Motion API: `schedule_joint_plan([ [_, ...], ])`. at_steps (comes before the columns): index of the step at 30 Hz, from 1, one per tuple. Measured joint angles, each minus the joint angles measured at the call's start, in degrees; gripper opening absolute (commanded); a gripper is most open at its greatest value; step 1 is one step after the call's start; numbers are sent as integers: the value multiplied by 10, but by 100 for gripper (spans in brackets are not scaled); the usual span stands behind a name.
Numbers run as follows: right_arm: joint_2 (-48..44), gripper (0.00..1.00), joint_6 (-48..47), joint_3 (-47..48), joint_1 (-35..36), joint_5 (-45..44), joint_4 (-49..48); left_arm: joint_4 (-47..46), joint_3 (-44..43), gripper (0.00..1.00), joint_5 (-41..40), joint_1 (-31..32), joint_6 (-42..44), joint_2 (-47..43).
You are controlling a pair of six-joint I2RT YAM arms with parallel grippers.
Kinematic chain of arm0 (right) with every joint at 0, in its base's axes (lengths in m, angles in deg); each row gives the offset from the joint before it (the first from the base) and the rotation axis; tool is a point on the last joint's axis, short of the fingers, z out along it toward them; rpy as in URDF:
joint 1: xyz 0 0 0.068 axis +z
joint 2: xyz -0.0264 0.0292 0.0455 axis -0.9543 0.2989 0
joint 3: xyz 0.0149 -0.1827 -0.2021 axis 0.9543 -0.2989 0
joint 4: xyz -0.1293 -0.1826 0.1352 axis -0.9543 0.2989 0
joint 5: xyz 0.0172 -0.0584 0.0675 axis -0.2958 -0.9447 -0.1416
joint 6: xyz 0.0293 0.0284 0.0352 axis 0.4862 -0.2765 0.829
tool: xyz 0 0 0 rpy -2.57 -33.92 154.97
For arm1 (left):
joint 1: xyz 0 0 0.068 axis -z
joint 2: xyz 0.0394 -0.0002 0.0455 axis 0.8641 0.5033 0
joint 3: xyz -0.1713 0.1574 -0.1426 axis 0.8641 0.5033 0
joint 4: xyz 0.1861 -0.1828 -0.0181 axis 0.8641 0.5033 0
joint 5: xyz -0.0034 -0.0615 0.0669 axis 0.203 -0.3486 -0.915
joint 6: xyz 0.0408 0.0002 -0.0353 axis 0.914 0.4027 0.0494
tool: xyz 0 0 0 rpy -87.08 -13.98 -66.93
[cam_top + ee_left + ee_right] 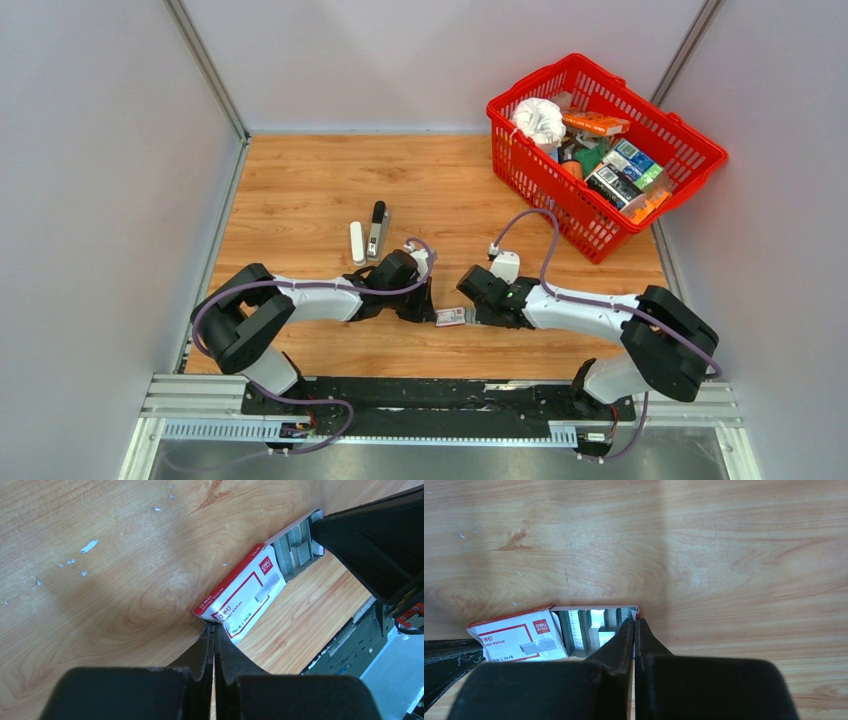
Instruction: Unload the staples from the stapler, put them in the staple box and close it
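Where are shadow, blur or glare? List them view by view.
Top external: evenly lit, sharp. Left wrist: broad soft shadow on the table beside the box; jaws slightly blurred. Right wrist: darker patch on the table; staples glint pale.

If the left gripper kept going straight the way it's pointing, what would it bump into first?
The small red-and-white cardboard staple box. The shut left gripper points right at the box's near end. Its tips look to be touching the box, though I can't tell that for sure.
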Motion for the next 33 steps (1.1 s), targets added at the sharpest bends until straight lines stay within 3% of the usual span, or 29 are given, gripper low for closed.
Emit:
schedule_joint_plan([
  [12,4,0,-77,0,-1,19,-32,-2,0,0,1,3,2,1],
  [33,25,0,-108,9,10,62,-88,-11,0,0,4,7,2,5],
])
